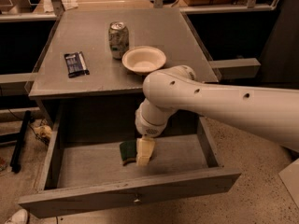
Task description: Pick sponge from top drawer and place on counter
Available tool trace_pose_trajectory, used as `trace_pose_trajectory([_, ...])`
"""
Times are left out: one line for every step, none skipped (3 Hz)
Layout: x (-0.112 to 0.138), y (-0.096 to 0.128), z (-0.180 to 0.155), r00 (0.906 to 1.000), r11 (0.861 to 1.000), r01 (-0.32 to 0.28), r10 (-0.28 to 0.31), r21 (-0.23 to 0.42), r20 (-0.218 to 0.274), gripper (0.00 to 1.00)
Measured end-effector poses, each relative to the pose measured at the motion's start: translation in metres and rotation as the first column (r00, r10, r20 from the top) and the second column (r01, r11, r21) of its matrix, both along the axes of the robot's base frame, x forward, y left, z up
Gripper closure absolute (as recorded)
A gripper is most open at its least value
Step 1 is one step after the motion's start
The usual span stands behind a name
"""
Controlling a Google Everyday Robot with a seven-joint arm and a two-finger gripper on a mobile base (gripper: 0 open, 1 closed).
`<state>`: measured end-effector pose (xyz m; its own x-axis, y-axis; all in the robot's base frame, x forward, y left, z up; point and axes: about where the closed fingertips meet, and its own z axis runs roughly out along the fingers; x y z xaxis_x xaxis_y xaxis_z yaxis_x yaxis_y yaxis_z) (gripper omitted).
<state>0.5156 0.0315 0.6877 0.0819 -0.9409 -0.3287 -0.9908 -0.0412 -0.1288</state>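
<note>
The top drawer (126,194) is pulled open below the counter (103,76). The sponge (127,151), dark green on top with a yellow edge, lies on the drawer floor near its middle. My gripper (144,152) hangs down from the white arm into the drawer, right at the sponge's right side and partly covering it. It does not hold the sponge; whether it touches it cannot be told.
On the counter stand a soda can (118,39) and a cream bowl (144,59), with a dark blue snack wrapper (75,64) to the left. The white arm (224,108) reaches in from the right across the drawer's right wall. Dark shelving flanks the cabinet.
</note>
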Motion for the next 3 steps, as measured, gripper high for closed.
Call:
trace_pose_trajectory([0.001,0.005,-0.017,0.9999,1.000,0.002,-0.002,0.016,-0.015,0.00])
trace_pose_trajectory([0.007,0.009,-0.028,0.9998,1.000,-0.008,0.008,0.018,-0.017,0.00])
trace_pose_trajectory([0.010,0.012,-0.040,0.9996,1.000,-0.011,0.012,0.024,-0.025,0.00])
